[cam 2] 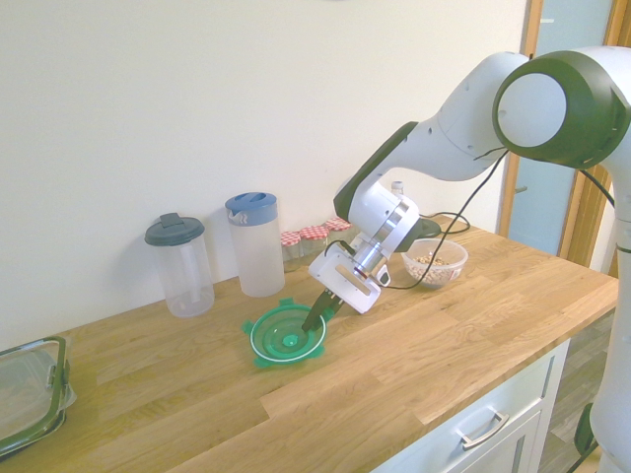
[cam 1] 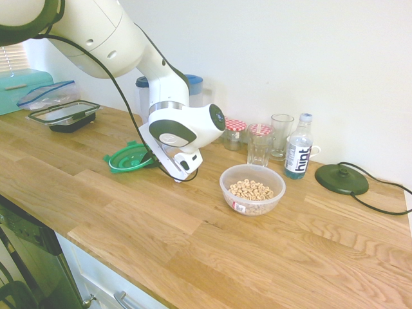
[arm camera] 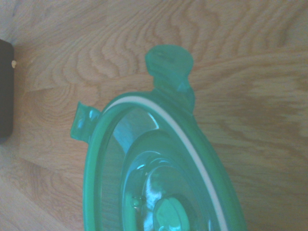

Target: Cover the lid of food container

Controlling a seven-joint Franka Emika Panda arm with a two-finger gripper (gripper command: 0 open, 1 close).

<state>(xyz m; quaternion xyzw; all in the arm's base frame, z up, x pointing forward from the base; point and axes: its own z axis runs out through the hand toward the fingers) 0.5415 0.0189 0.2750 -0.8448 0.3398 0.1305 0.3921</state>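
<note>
Gripper [cam 2: 314, 323] points down at a slant over the tabletop [cam 1: 193, 251], its fingers closed together on the rim of the green lid [cam 2: 283, 341], on the side of the lid nearer the food container [cam 1: 264, 206]. The lid is directly under and beside the fingertips, its white ring and locking tabs showing, and in the wrist view it looks tilted. The food container, a round clear bowl of beige cereal rings [cam 1: 251, 190], stands uncovered, apart from the gripper on the side away from the lid. Beyond the gripper, toward the wall, are jars with red-checkered lids [cam 1: 235, 126], a tall clear glass [cam 1: 281, 138] and a clear bottle with blue liquid [cam 1: 298, 153], a white mug [cam 1: 315, 152] partly hidden behind it. A round dark green base [cam 1: 341, 179] lies farther from the gripper than the bowl, past the bottle. On the gripper's lid side, back by the wall, stand a jug with a blue lid [cam 2: 256, 258] and a pitcher with a dark lid [cam 2: 187, 281]; farther off that way are a black-rimmed rectangular container [cam 1: 71, 117], a clear plastic bag [cam 1: 50, 96] and a teal box [cam 1: 22, 89].
</note>
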